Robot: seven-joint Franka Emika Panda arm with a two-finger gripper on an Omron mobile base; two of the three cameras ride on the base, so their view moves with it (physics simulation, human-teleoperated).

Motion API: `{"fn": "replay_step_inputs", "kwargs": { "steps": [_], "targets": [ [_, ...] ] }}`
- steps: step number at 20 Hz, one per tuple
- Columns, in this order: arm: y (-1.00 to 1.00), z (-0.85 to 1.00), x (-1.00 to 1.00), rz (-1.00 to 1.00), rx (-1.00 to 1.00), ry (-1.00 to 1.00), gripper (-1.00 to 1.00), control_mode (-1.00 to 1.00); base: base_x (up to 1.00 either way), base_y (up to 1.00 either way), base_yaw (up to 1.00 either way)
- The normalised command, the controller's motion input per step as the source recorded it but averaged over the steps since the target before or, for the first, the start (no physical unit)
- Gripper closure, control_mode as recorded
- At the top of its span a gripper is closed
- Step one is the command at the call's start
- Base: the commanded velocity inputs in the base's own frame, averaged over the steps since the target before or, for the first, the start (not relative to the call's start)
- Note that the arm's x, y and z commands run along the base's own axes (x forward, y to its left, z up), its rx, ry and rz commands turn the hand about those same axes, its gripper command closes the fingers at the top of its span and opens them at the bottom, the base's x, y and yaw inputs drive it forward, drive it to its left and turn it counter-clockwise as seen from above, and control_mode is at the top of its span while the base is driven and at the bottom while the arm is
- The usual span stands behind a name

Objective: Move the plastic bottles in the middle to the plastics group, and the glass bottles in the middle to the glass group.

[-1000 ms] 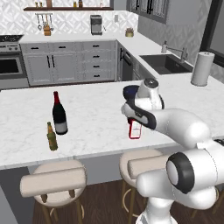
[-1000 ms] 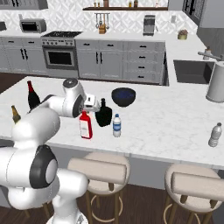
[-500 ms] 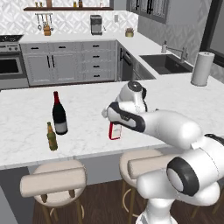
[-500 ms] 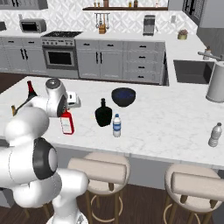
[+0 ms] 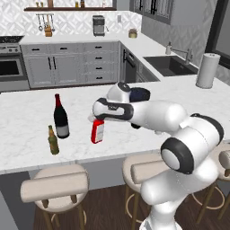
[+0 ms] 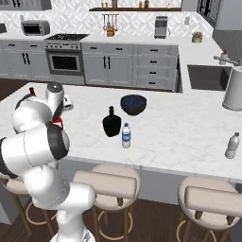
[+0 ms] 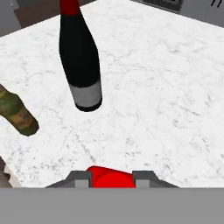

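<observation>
Gripper (image 5: pixel 99 120) is clamping the red bottle (image 5: pixel 97 132) by its cap, carrying it upright just right of the wine bottle (image 5: pixel 60 117). Advisable: lower onto bare tabletop (image 5: pixel 27 117) beside the beer bottle (image 5: pixel 53 140), releasing only once it is standing.

I am counting six bottles: wine bottle (image 5: pixel 60 117), beer bottle (image 5: pixel 53 140), red bottle (image 5: pixel 97 132), black bottle (image 6: pixel 112 122), two plastic bottles (image 6: pixel 126 136) (image 6: pixel 232 146); one bowl (image 6: pixel 133 104).

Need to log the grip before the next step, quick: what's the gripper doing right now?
Gripper: closed on the flat red bottle, held by its cap end near the wine bottle.
</observation>
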Motion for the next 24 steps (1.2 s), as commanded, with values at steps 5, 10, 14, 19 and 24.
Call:
{"fn": "replay_step_inputs", "kwargs": {
  "steps": [5, 10, 14, 19, 24],
  "targets": [
    [0.68, -0.07, 0.13, 0.21, -0.03, 0.0, 1.0, -1.0, 0.0, 0.0, 0.0],
    [0.47, -0.17, 0.14, 0.09, -0.01, 0.0, 1.0, -1.0, 0.0, 0.0, 0.0],
    [0.39, -0.13, 0.3, 0.07, 0.0, 0.0, 1.0, -1.0, 0.0, 0.0, 0.0],
    [0.24, -0.08, 0.38, 0.01, -0.01, -0.01, 1.0, -1.0, 0.0, 0.0, 0.0],
    [0.29, -0.03, 0.33, 0.0, -0.02, 0.0, 1.0, -1.0, 0.0, 0.0, 0.0]
  ]
}}
